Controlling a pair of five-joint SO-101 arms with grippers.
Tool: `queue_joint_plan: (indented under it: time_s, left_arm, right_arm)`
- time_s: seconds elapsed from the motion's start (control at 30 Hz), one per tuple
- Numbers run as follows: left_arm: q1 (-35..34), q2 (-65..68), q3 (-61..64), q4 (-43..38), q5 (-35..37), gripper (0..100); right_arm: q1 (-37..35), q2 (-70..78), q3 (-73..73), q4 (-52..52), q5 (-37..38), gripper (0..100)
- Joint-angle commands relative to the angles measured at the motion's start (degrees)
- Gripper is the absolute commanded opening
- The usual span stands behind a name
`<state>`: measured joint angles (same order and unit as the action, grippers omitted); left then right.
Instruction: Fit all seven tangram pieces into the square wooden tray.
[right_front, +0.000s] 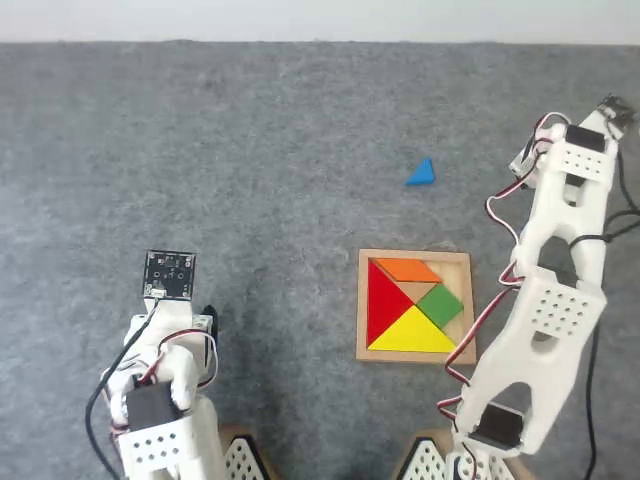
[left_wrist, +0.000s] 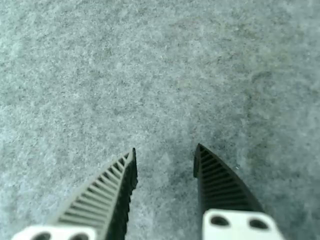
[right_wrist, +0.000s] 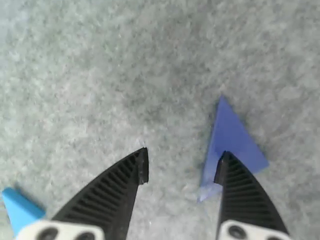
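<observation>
Evidently the right pincer (right_wrist: 183, 152) hangs wide open and empty at the dark blue triangle (right_wrist: 232, 135), ready to straddle it

Left gripper (left_wrist: 166, 148) spread, arm tucked; right gripper (right_wrist: 184, 151) spread, outstretched.

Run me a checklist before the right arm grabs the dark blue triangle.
1. Right gripper open: ok.
2. Dark blue triangle centred in its gap: not ok, it sits off to one side.
3. Room in tray: ok, bare wood shows.
4. Left gripper out of the way: ok, over bare carpet.
5. Light blue piece clear of the grasp: ok, well aside.
</observation>
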<state>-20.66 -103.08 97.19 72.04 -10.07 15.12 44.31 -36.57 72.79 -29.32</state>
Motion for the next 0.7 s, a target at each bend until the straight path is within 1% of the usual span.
queue_joint_plan:
  time_s: [0.0,0.1,0.23,0.37,0.43,0.67]
  left_arm:
    - [0.0,-1.1,-0.8,0.4,0.6,18]
    - [0.0,-1.1,-0.8,0.4,0.6,18]
    - [0.0,-1.1,-0.8,0.4,0.6,18]
    - [-0.1,-1.1,-0.8,0.4,0.6,18]
    - [-0.1,-1.1,-0.8,0.4,0.6,18]
    - [-0.1,-1.1,-0.8,0.4,0.6,18]
  right_arm:
    - [2.3,-0.8,-5.9,4.3,-0.5,23.1]
    - [4.0,-0.3,-7.4,4.4,-0.7,23.1]
    - [3.7,1.8,-7.4,4.4,-0.8,23.9]
    - [3.8,4.4,-7.7,3.7,-1.0,33.0]
    - [3.6,4.6,-7.7,3.3,-1.0,35.2]
    - [3.6,5.1,-7.7,4.6,-1.0,35.1]
